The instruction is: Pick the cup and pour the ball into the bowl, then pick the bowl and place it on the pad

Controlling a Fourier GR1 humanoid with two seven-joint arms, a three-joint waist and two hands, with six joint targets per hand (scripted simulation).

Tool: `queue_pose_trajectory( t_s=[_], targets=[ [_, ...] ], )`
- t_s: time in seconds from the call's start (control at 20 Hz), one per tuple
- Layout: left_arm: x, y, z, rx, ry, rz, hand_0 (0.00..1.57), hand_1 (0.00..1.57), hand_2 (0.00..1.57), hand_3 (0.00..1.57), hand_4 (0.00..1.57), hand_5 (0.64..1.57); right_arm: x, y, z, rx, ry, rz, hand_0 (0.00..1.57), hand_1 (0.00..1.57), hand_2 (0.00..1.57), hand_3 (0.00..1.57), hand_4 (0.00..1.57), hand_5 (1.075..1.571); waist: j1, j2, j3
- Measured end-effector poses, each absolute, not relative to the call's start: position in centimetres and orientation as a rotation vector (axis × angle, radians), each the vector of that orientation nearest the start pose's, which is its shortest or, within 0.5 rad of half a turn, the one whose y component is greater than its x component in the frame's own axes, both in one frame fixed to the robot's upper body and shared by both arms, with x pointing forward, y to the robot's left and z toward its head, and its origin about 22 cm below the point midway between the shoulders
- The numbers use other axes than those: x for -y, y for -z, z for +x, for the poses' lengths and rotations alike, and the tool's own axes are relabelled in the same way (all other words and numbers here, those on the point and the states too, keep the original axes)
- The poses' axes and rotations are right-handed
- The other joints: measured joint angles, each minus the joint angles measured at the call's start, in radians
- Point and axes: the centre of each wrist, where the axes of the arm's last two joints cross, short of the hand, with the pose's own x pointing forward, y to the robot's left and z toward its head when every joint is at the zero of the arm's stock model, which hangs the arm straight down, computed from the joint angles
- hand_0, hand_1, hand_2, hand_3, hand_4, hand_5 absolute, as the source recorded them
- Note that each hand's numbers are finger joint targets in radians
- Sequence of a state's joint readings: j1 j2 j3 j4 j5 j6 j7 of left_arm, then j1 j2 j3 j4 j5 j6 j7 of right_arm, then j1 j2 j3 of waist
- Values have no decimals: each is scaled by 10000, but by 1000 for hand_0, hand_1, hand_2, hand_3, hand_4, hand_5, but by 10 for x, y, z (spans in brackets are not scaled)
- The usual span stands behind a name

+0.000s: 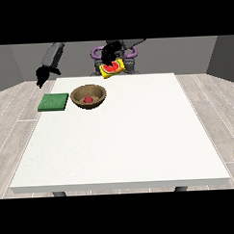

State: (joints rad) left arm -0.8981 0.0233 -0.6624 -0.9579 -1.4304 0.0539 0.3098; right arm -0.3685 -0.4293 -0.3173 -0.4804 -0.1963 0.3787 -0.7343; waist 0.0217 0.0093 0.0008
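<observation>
the large white square table (120, 152) is spreading bare across its near edge and both near corners, and nothing is lying on the half closest to the camera. all the things are gathering toward the far edge, on the view's left part.

near the far left corner, a flat green rectangular pad (53, 102) is lying on the table, just inside the left edge. just beside it, toward the table's middle and apart from it, a round brown wooden bowl (88, 97) is sitting upright. a small red ball (88, 99) is resting inside the bowl, on its bottom.

farther back, above the far edge, the hand at the view's right (109, 53) is grasping a yellow cup with a red watermelon print on its outside; its black fingers are reaching down over the cup's top. the cup is hanging clear of the table, tilted so that its printed red side is facing the camera, and it is sitting behind the bowl rather than over it.

beyond the far left corner, the hand at the view's left (41, 75) is hanging off the table, holding nothing, its fingers pointing downward in a released, relaxed way.
</observation>
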Motion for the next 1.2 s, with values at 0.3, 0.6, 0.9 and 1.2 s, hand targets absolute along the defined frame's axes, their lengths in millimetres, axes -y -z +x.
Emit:
queue_pose_trajectory(
  t_s=[0.3, 0.6, 0.9, 1.2],
  targets=[
    [-13, -83, 349, -18768, -22583, -17146, 1453, 1453, 1571, 1571, 1090, 1547, 411, 81, 266, 17065, 1338, -129, 0, 0, 304, 414, 435, 1529, -148, -154, -1],
    [-17, -110, 351, -20007, -22035, -16989, 0, 0, 1571, 1571, 963, 1568, 420, 82, 260, 16548, 1646, -88, 0, 0, 340, 331, 716, 1559, 329, -115, -3],
    [-88, -114, 369, -24367, -20525, -17480, 1546, 1546, 1571, 1463, 1008, 1523, 443, 80, 242, 16459, 2322, -540, 0, 0, 350, 278, 697, 1562, 1268, 277, -20],
    [-137, -61, 354, -30660, -18884, -15006, 1277, 1277, 1105, 778, 1417, 1571, 455, 62, 251, 17330, 2860, -1070, 0, 0, 412, 278, 705, 1550, 2286, 1591, -81]
  ],
)
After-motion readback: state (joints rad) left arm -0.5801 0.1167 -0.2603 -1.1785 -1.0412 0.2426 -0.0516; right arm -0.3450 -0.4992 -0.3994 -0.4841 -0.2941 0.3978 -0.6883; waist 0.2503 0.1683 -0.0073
